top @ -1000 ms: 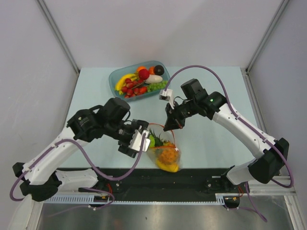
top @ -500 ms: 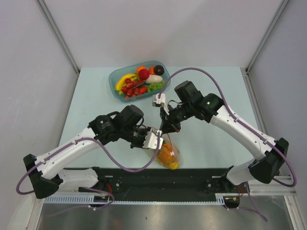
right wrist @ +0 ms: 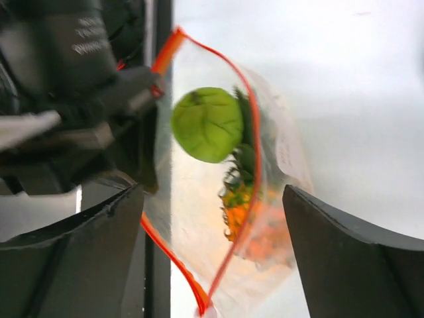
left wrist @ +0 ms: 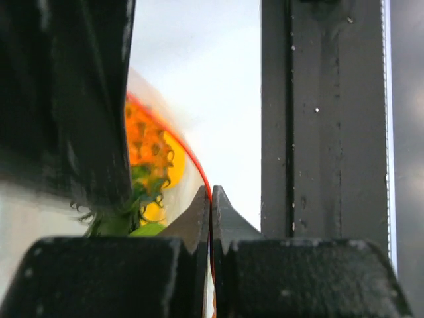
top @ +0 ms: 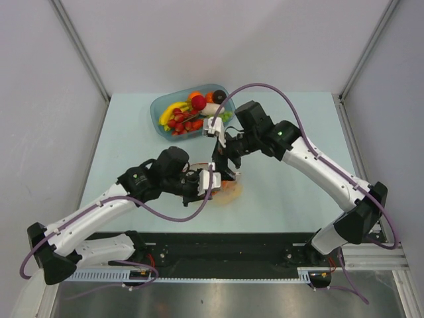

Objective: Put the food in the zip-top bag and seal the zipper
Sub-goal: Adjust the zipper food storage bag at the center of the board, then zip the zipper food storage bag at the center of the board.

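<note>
Left gripper clamps 1 end of the zipper.
The strip runs away from it, gaping wide between the right gripper's 2 spread, empty fingers.

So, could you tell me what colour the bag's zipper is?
The zipper is red-orange, clearest in the right wrist view.

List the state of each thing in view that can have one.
zip-top bag: mouth open, food inside
zipper: unsealed, gaping
left gripper: shut on the zipper
right gripper: open
tray: uncovered, loaded with toy fruit
</note>
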`<state>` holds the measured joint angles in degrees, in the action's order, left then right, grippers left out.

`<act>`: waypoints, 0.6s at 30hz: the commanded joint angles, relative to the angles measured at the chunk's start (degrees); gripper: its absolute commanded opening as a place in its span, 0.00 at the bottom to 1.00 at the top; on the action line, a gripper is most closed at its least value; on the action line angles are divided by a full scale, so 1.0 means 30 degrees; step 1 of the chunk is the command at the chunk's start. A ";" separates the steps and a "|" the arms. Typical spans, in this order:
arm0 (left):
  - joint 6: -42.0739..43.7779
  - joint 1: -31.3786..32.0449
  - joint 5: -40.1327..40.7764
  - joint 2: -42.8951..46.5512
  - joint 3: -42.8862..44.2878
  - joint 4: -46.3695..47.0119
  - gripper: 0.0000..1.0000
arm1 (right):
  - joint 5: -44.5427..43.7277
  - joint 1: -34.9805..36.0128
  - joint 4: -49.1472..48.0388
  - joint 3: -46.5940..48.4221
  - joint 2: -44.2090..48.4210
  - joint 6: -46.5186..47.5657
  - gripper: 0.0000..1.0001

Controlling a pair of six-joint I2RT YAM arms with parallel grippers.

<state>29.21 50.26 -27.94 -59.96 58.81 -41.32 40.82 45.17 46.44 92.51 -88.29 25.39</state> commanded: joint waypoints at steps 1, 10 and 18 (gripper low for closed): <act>-0.1798 -0.1137 -0.1699 0.0008 0.0407 0.1294 0.00 | -0.0423 -0.2213 -0.1002 -0.0628 0.2118 -0.0492 0.93; -0.1185 -0.1841 -0.2139 -0.0080 0.0845 0.0504 0.00 | 0.0398 -0.6265 -0.0567 -0.4229 0.7072 0.2021 0.97; -0.0159 -0.2105 -0.3136 -0.0109 0.0935 -0.0902 0.00 | -0.0011 -0.5565 -0.5442 -1.1288 1.1322 0.2089 0.95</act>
<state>26.52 44.38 -33.30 -60.38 59.05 -41.91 41.41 27.20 41.65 65.71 -56.21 31.97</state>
